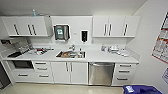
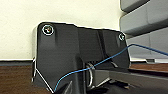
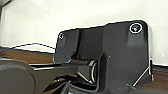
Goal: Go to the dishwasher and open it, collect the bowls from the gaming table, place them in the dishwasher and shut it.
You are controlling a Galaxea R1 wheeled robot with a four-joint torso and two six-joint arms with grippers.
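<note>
The dishwasher [image 1: 101, 74] sits shut under the counter [image 1: 105, 58] at about five o'clock from the sink [image 1: 71, 54]. Its steel door looks heavy, stiff and slick; the top bar handle [image 1: 101, 64] seems the likeliest hold. Whether either gripper is open cannot be told.

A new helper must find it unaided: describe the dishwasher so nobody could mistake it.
Start at the long white counter with the sink set in it. Follow the row of fronts below it rightward, past the white double doors under the sink. The dishwasher is the one grey steel front there, shut, with white drawers on its far side.
</note>
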